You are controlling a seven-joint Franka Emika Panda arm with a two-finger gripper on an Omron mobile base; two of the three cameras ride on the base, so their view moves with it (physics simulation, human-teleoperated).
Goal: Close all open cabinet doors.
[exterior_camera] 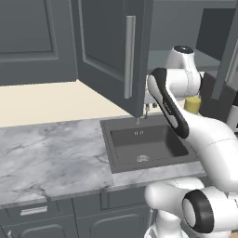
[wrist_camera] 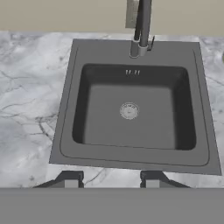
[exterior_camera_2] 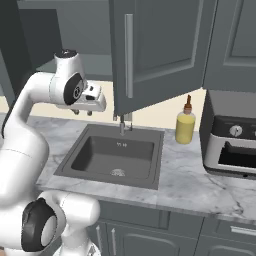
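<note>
- Arm was raised over the sink [wrist_camera: 70, 109], wrist bent so the gripper [exterior_camera_2: 82, 113] pointed straight down, fingers spread apart and holding nothing.
- Open cabinet door [exterior_camera_2: 150, 50] hung out over the faucet [exterior_camera_2: 123, 125], just off to the gripper's right, not touching.

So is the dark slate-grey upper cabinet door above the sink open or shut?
Open: the dark slate-grey upper cabinet door swings out over the dark sink, its edge facing the room.
</note>
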